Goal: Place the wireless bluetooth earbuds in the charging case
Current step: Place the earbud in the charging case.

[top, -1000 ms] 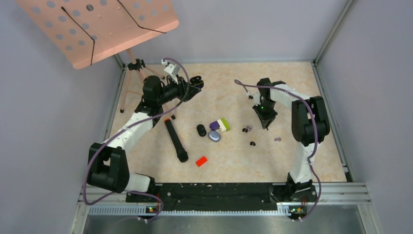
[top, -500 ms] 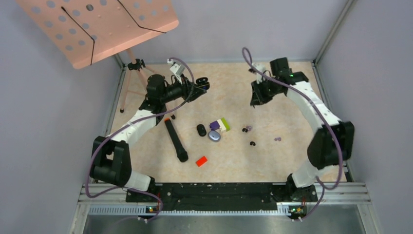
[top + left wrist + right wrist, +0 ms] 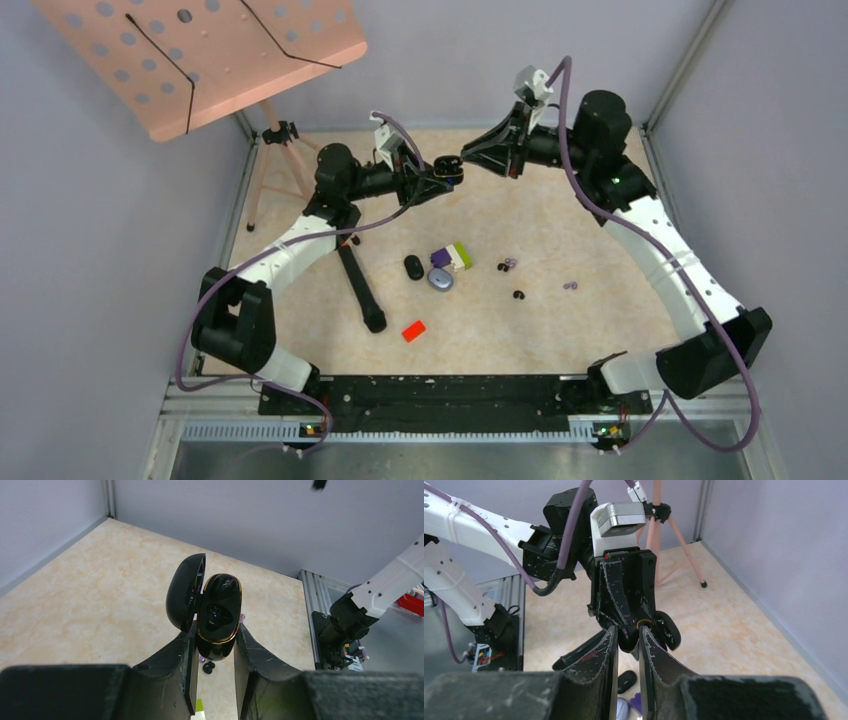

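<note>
- Top view: my left hand (image 3: 437, 180) grasps the open charging case (image 3: 448, 167) aloft. The right hand (image 3: 476, 159) is at its mouth, and loose earbuds (image 3: 518, 295) lie on the counter (image 3: 600, 200).
- Left wrist: the case's open face points outward, so I'd hold it steady.
- Right wrist: the hand is nearly clenched, and I can't tell if it carries a bud. I'd align before pushing.

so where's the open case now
The open case is clamped in the left gripper, raised over the table's far middle in the top view, right gripper beside it.

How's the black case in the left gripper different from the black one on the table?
The held case is open, lid swung back, gold rim showing; the table case is closed. The held case is clamped in the left gripper, off the table; the table case lies loose on it. Both are black and rounded.
</note>
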Robot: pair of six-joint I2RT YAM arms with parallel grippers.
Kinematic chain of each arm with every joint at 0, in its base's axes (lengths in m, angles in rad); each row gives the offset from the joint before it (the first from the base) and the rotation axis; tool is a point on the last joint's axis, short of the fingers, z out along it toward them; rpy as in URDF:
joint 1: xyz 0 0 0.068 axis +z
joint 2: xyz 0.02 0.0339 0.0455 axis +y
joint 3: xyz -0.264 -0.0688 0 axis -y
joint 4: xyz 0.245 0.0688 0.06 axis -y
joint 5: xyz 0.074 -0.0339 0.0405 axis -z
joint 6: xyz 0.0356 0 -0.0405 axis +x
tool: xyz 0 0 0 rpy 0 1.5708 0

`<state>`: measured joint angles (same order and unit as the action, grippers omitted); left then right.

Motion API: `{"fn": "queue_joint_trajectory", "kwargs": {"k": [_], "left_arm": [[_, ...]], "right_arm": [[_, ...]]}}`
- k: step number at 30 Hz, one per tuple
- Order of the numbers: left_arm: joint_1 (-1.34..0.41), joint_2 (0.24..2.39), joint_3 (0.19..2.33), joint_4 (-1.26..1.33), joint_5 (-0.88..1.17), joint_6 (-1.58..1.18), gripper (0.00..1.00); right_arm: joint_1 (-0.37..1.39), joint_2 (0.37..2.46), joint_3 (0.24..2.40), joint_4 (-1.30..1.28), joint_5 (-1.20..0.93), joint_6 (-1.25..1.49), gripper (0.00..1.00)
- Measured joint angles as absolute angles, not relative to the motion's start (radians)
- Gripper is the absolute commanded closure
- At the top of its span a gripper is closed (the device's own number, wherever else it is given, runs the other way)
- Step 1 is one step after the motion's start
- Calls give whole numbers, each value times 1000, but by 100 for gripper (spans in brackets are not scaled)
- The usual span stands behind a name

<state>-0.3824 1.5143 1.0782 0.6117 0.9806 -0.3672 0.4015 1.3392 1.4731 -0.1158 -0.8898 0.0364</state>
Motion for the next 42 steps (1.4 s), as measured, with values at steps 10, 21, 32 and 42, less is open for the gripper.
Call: {"fn": "queue_joint_trajectory", "kwargs": {"k": [10, 21, 32, 42], "left_arm": [[-402, 1509, 1080, 652, 1031, -367, 100], [-407, 1489, 1079, 664, 1036, -363, 100], [-408, 1487, 1079, 666, 1033, -363, 100], [-408, 1487, 1079, 666, 1032, -363, 100]], "right_arm": [[494, 1400, 1454, -27, -826, 84, 100], [536, 1404, 1454, -65, -751, 62, 100], [556, 1419, 1454, -120, -646, 24, 100], [564, 1419, 1454, -123, -612, 18, 100]]}}
